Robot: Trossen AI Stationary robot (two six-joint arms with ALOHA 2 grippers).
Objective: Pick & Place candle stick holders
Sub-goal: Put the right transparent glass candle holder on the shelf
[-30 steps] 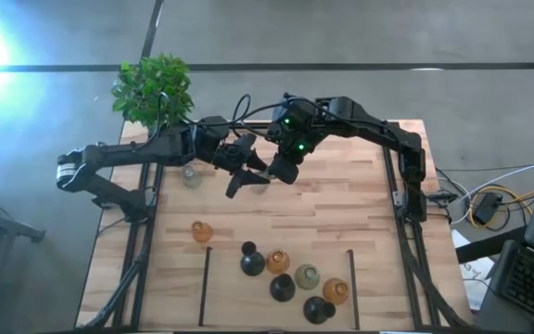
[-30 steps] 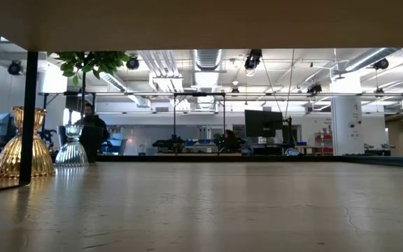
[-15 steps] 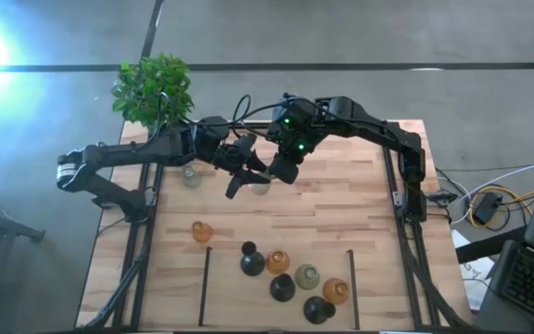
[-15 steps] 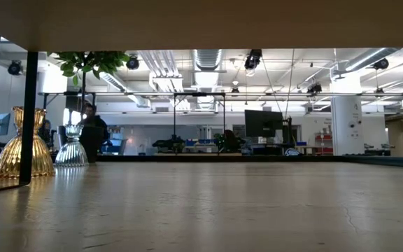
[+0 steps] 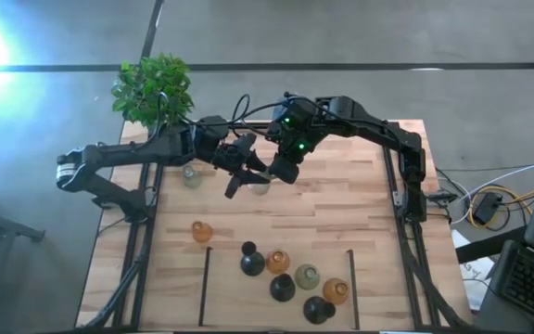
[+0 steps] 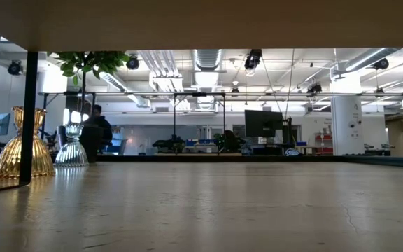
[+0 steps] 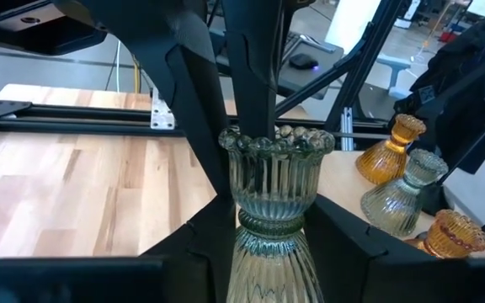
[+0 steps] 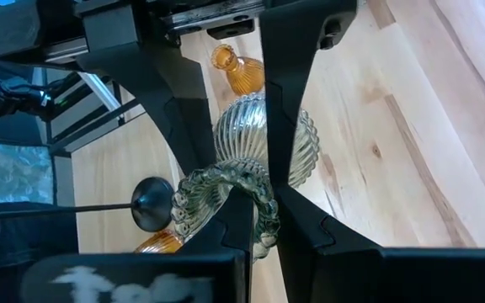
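Seen from above, two dark robot arms meet over the far middle of a wooden surface (image 5: 341, 204). Both grippers are on one clear, ribbed glass candle stick holder (image 5: 260, 182).

The left gripper (image 7: 268, 240) has its jaws clamped around the holder's narrow neck, just under the scalloped cup. The right gripper (image 8: 255, 210) has its jaws pressed together on the cup's rim, one finger inside and one outside. This looks like a handover or a shared grip; which arm will keep the holder cannot be told.

The task appears to be partly done. Six holders, black, amber and pale green-grey, cluster at the near edge between two thin dark bars (image 5: 204, 274), likely the drop-off area. An amber holder (image 5: 201, 231) stands just outside the left bar, and a pale holder (image 5: 191, 174) stands near the left arm. These two, plus the held one, seem left to place.

Only the wrist views show the grip itself. The high view shows the cluster and a potted green plant (image 5: 153, 88) at the far left corner. The low view shows neither gripper, but an amber holder (image 6: 21, 143) and a clear holder (image 6: 71, 147) at far left, with a person (image 6: 96, 136) standing in the room behind.
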